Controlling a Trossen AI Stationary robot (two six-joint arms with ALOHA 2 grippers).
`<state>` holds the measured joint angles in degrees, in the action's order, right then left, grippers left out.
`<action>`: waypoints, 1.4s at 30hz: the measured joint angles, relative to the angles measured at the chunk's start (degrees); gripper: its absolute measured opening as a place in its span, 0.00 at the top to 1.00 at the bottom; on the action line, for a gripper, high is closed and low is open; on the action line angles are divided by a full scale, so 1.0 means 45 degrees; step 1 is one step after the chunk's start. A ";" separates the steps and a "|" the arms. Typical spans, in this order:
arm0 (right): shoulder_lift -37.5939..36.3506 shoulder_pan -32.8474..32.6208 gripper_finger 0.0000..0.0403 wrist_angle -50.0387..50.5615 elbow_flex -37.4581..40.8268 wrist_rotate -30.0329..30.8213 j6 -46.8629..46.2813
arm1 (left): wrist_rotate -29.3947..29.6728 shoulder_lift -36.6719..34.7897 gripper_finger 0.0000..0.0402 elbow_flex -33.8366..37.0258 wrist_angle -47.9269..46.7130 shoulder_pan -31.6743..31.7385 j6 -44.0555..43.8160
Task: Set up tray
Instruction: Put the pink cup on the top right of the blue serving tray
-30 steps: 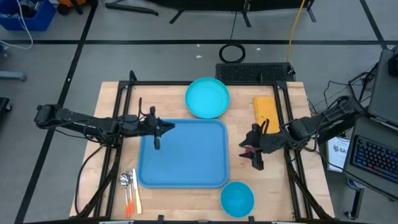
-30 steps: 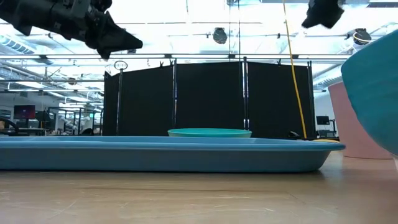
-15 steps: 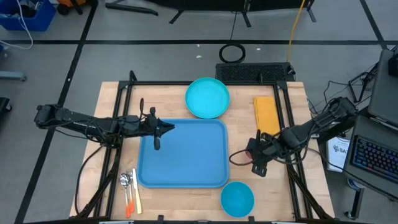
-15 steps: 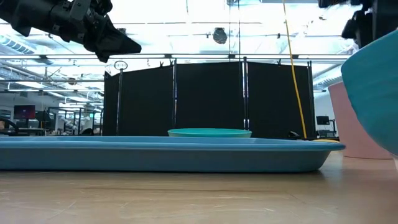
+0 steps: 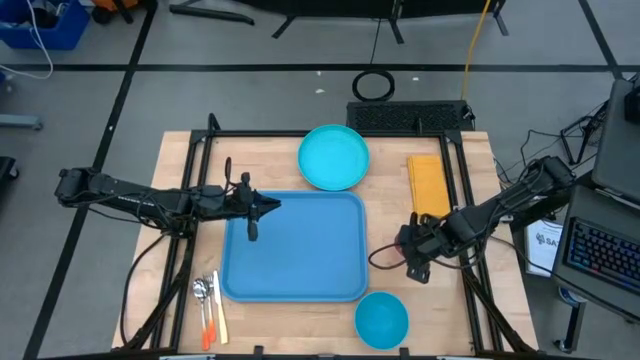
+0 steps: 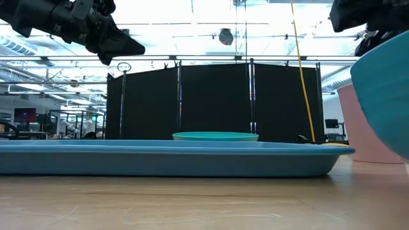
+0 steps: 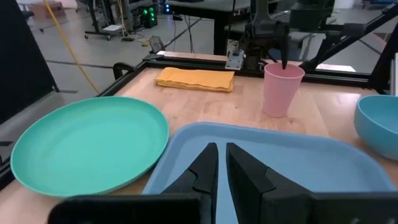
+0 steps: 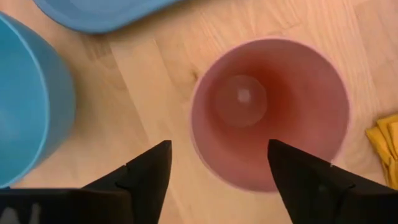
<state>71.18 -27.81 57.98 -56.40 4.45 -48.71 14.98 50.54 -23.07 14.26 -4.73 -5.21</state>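
a blue tray lies mid-table, a round cyan plate just beyond it and a small blue bowl near its right front corner. cutlery lies at its left front corner. a yellow cloth lies to the right.

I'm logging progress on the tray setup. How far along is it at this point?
Barely started: the tray lies bare, with plate, bowl, cutlery and napkin all on the table around it. In hand: the open right gripper hangs over the pink cup. The left gripper waits, shut.
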 joint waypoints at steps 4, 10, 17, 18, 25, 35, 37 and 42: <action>0.0000 0.0000 0.33 -0.0346 0.0275 0.0018 0.0366 | -0.0003 0.0000 0.91 0.0000 -0.0004 0.0000 0.0002; 0.0000 0.0005 0.40 -0.0556 0.0491 0.0039 0.0937 | 0.0001 0.0002 0.91 0.0000 -0.0189 0.0000 0.0085; 0.0000 0.0005 0.64 -0.0554 0.0491 0.0053 0.1107 | 0.0005 0.0000 0.91 -0.0004 -0.0184 0.0000 0.0092; 0.0000 0.0005 0.69 -0.0554 0.0491 0.0044 0.1107 | 0.0005 0.0000 0.91 -0.0004 -0.0184 0.0000 0.0092; -0.0007 0.0005 0.98 -0.0552 0.0491 0.0019 0.1771 | 0.0010 0.0000 0.91 -0.0005 -0.0177 0.0000 0.0097; 0.0000 0.0243 0.99 -0.0537 -0.0022 0.0306 0.3261 | 0.0015 0.0000 0.91 -0.0005 -0.0032 0.0000 0.0112; 0.0000 0.0352 1.00 -0.0575 -0.0360 0.0411 0.4012 | -0.0003 0.0005 0.91 -0.0005 0.0186 0.0000 0.0065; 0.0000 0.0496 1.00 -0.1080 -0.1072 0.0753 0.6544 | -0.0282 0.0000 0.91 -0.0005 0.1260 0.0000 -0.0915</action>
<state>71.18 -25.58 53.12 -61.23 7.84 -19.26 13.71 50.54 -23.09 19.93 -4.73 -9.33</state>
